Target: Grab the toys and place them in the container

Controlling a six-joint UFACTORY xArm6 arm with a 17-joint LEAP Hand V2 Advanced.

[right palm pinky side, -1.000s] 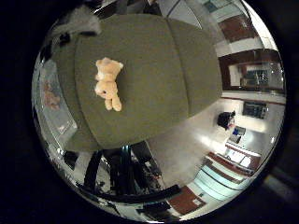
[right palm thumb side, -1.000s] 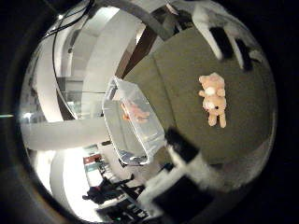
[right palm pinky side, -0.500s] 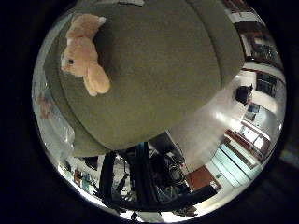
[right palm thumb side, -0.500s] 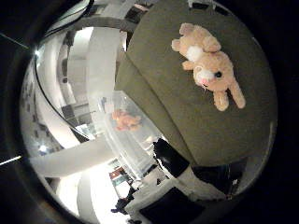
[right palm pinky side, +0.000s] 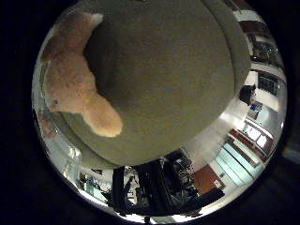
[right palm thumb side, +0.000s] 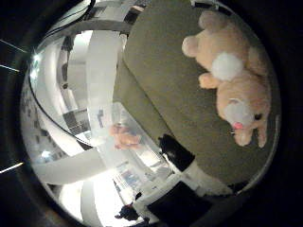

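The olive-green surface (right palm pinky side: 178,84) fills most of both palm views, so the palm is close above it. On it lies a peach-coloured plush bunny (right palm thumb side: 232,85) with a white tail, a white muzzle and a pink nose; it takes up a large part of each view and so lies close under the palm, to one side rather than centred. No finger touches the toy in either view. A clear plastic container (right palm thumb side: 118,137) stands at the edge of the surface, apart from the bunny, and a small pinkish toy (right palm thumb side: 124,137) lies inside it. Of the hand (right palm thumb side: 184,165), only a black and white part shows, between the container and the bunny; whether its fingers are straight or curled cannot be told, and nothing is seen in its grasp.
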